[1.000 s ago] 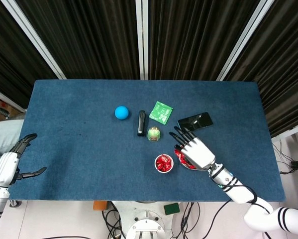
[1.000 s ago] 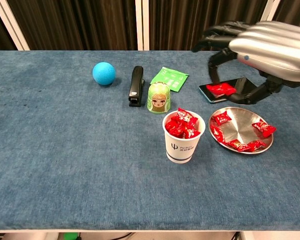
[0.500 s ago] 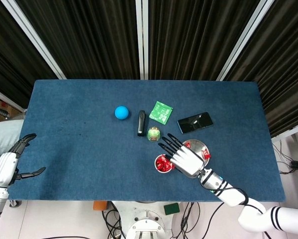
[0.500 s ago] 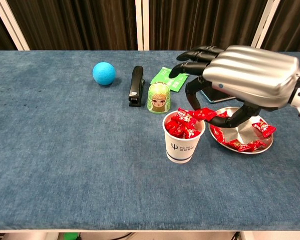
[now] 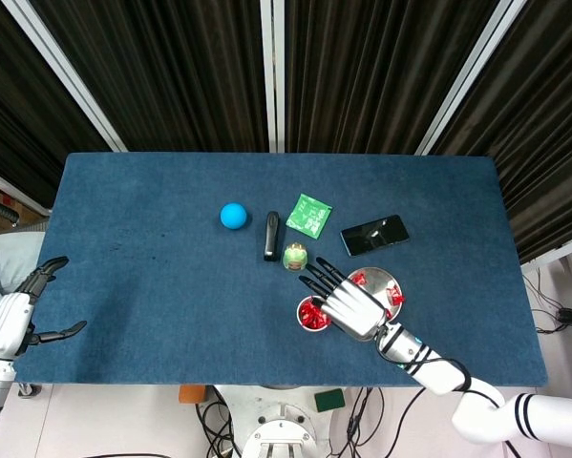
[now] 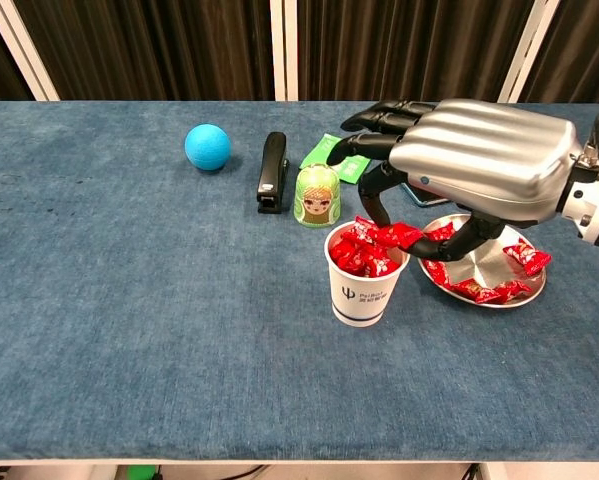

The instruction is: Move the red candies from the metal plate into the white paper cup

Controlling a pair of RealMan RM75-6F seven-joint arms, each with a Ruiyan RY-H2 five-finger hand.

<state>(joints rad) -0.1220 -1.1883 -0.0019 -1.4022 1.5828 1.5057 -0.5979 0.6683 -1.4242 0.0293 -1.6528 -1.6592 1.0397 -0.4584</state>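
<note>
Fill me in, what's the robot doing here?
The right hand pinches a red candy over the rim of the white paper cup, which is already heaped with candies. Several more lie on the metal plate beside it. The left hand sits open off the table's left edge, holding nothing.

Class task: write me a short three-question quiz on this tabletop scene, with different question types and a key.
1. True or false: the right robot hand pinches a red candy over the white paper cup.
2. Which object stands right behind the cup? A) blue ball B) green doll C) phone
3. Fill in: the remaining candies lie on the metal ____.

Key: 1 true. 2 B, the green doll. 3 plate.
</note>
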